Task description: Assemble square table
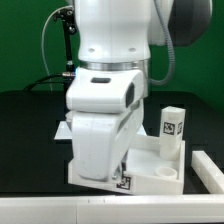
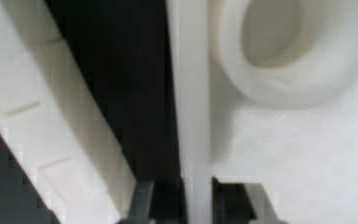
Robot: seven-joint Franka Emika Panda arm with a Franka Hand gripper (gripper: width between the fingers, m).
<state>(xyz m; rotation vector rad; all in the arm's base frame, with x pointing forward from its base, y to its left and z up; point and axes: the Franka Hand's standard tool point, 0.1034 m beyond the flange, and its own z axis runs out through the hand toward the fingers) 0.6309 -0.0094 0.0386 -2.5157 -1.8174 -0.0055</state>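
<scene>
The square table's white slab (image 1: 155,172) lies flat on the black table, under and to the exterior view's right of the arm. One short leg (image 1: 172,124) with a black-and-white tag stands upright at the slab's far right corner. My gripper (image 1: 117,170) points straight down at the slab's near edge. In the wrist view, my gripper (image 2: 194,203) is shut on a thin upright white rib (image 2: 194,110) of the slab, one dark finger (image 2: 151,205) on each side. A round raised hole (image 2: 293,50) of the slab lies beside the rib.
A white raised piece (image 1: 207,168) lies at the exterior view's right edge. A long white strip (image 2: 51,130) runs beside the slab in the wrist view, with black table between them. The table's pale front edge (image 1: 60,208) crosses the foreground.
</scene>
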